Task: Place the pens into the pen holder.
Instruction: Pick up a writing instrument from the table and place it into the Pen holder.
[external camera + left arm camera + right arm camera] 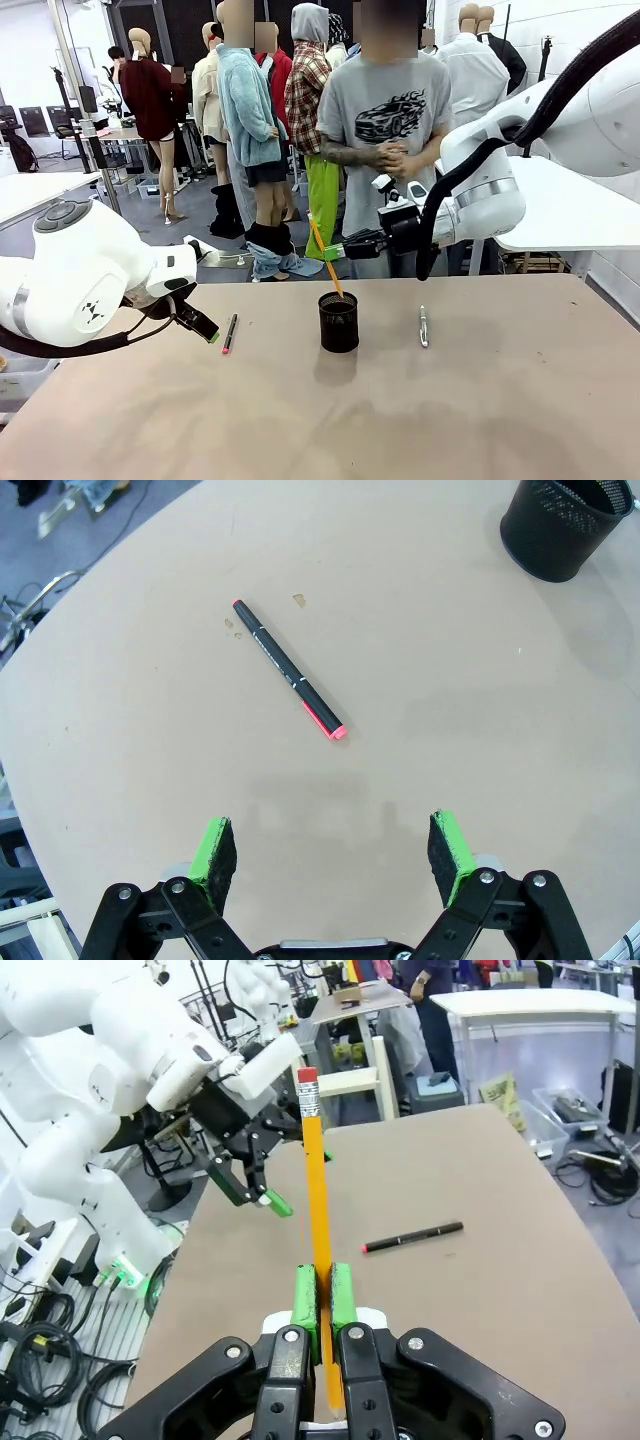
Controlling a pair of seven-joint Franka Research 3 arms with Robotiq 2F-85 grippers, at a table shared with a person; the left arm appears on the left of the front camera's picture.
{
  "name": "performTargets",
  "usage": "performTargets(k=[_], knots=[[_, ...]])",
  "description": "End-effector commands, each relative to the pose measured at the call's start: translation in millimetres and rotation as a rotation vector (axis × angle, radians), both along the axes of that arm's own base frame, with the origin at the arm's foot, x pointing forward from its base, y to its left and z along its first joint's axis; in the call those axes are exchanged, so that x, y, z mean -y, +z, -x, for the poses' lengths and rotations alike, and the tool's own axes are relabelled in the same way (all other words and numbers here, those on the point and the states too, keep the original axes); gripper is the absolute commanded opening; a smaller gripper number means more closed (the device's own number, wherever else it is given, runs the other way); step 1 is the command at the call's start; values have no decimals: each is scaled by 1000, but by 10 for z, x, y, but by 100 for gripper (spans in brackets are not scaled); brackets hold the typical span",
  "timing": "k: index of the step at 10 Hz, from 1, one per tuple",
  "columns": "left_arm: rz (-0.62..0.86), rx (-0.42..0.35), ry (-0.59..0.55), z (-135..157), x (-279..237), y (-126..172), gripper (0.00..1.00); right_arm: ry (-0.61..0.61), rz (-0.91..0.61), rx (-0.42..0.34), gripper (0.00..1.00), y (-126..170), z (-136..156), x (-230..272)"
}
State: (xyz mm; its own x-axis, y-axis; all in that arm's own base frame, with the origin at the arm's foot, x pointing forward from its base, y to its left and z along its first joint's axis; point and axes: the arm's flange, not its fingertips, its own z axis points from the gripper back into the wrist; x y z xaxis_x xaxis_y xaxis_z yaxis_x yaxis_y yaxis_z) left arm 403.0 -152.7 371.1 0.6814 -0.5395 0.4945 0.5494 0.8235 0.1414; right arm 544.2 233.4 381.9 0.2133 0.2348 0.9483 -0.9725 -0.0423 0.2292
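We see our right end effector clamped on the orange-yellow pencil, its tip at the mouth of the black mesh holder. Our left end effector stands apart.

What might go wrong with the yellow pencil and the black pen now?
1. The right gripper holds the yellow pencil slanted, its tip about at the rim of the pen holder. Let go now, the pencil might catch the rim or tip the holder over.
2. The left gripper is open above the table, and the black pen lies at a slant ahead of it. A clumsy pinch might roll the pen away.
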Motion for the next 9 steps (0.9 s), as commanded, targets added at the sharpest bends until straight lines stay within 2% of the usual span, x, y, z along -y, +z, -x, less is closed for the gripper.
performTargets(k=[1,6,9], knots=[[3,0,3,-2,-17,3,100,-51,15,14,0,-209,-35,-99],[3,0,3,-2,-17,3,100,-100,104,-25,0,-440,-178,-137],[3,0,3,-2,-17,3,100,-95,104,-52,0,-501,-217,-156]])
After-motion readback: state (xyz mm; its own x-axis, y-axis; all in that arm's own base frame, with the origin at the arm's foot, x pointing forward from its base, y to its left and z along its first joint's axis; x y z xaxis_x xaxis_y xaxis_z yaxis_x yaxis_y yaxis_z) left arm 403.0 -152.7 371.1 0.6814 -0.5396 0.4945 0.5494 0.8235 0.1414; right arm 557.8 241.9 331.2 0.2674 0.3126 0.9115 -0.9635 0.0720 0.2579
